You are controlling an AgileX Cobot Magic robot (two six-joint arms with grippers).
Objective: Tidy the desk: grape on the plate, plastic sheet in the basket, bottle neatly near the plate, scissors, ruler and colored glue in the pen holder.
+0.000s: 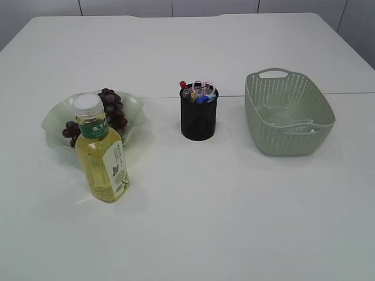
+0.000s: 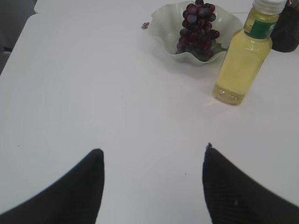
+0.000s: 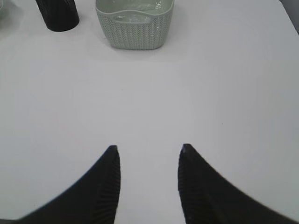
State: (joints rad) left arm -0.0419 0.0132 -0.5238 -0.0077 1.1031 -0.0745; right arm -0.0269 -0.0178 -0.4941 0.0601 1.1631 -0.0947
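My left gripper (image 2: 152, 156) stands wide apart over bare table (image 2: 93, 93), holding nothing. My right gripper (image 3: 148, 151) is parted more narrowly, also empty, above bare table surface.

The grape bunch (image 1: 108, 114) lies on the pale green scalloped plate (image 1: 55, 120) at the left of the exterior view. The bottle (image 1: 102, 155), upright with a white cap and yellow liquid, stands directly in front of the plate; from the left wrist view it sits just beside the plate's rim, and I cannot tell whether they touch.

The black pen holder (image 1: 198, 117) stands upright at mid-table, well apart from both plate and basket (image 1: 293, 137). Pink scissors handles (image 1: 205, 86) and coloured tips, red and blue among them, project above its rim; I cannot distinguish the ruler from the glue.

The green woven basket rests to the right. A clear, glossy item (image 3: 140, 8) lies in its bottom, apparently the plastic sheet, visible in the right wrist view.
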